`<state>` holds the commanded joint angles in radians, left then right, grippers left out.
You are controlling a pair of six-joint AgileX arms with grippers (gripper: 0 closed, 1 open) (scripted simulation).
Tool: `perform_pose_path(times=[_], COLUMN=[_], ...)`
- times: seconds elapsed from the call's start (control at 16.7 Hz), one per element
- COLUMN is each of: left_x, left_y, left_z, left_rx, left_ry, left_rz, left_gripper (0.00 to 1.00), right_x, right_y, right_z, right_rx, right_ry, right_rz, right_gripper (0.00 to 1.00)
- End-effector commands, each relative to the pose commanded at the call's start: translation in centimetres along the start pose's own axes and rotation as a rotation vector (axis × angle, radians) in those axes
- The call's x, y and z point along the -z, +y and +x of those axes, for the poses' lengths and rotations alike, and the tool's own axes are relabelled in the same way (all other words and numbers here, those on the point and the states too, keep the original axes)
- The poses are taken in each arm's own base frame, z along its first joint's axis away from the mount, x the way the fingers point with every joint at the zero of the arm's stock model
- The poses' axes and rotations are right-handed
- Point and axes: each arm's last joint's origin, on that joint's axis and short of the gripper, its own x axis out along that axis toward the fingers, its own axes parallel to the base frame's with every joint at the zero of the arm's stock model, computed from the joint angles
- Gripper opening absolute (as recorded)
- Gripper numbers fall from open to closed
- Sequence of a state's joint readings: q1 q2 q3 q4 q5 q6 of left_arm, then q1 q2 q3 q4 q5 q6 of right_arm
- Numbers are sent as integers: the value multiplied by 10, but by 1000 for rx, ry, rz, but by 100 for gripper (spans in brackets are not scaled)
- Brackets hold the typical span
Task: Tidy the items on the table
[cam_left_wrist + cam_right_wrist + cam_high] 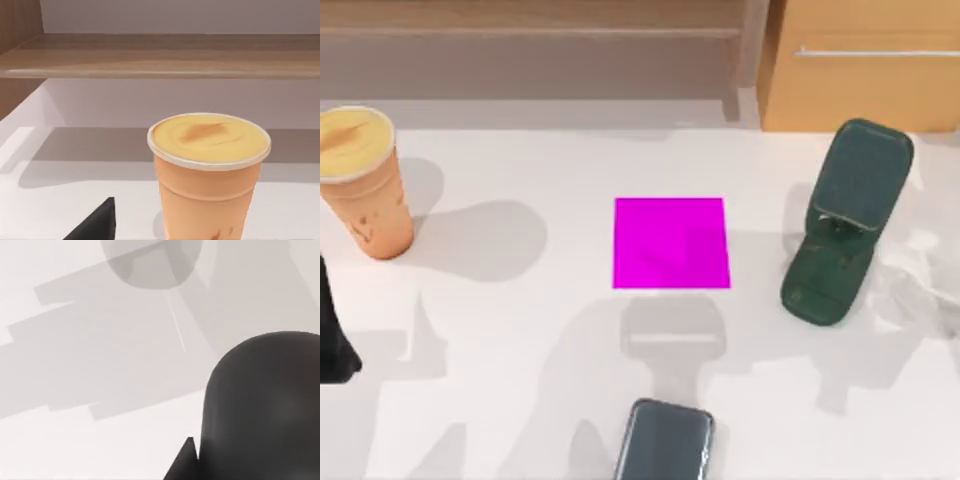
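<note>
While the paper cup stands upright at the far left of the table, I have the left wrist camera looking straight at it from close by, with a dark tip of the left arm at the edge of that view. I cannot tell whether the left fingers are spread or pressed together. At the top view's left edge a black shape sits just nearer than the cup; I take it for part of my left arm, though I cannot be sure.

A magenta square marks the middle of the table. The smartphone lies at the near edge below it, and a dark green folding object stands to the right. The right wrist view shows a rounded black object very close above the white surface; the right fingers' state I cannot tell either.

My worry is the cup: it is tall, so a low or off-centre approach could tip it.
</note>
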<state>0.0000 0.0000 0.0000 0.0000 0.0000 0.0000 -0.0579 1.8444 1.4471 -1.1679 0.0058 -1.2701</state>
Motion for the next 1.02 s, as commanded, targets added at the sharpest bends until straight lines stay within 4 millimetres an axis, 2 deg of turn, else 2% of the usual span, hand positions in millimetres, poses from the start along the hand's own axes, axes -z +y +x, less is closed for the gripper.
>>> perform_pose_path(times=[0.12, 0.3, 0.48, 0.66, 0.84, 1.02], left_x=[0, 0, 0, 0, 0, 0], left_y=[0, 0, 0, 0, 0, 0], left_z=[0, 0, 0, 0, 0, 0], left_rx=[0, 0, 0, 0, 0, 0], left_ry=[0, 0, 0, 0, 0, 0], left_rz=[0, 0, 0, 0, 0, 0], left_gripper=[100, 100, 100, 100, 100, 100], right_x=[-6, -25, -55, -94, -142, -198], right_y=[-3, -11, -17, -14, -8, 0], right_z=[-14, -50, -100, -147, -160, -143], right_rx=[50, 168, 324, 478, 537, 521], right_ry=[21, 77, 141, 195, 234, 239], right_rz=[-32, -132, -287, -491, -760, -1077], right_gripper=[0, 0, 0, 0, 0, 0])
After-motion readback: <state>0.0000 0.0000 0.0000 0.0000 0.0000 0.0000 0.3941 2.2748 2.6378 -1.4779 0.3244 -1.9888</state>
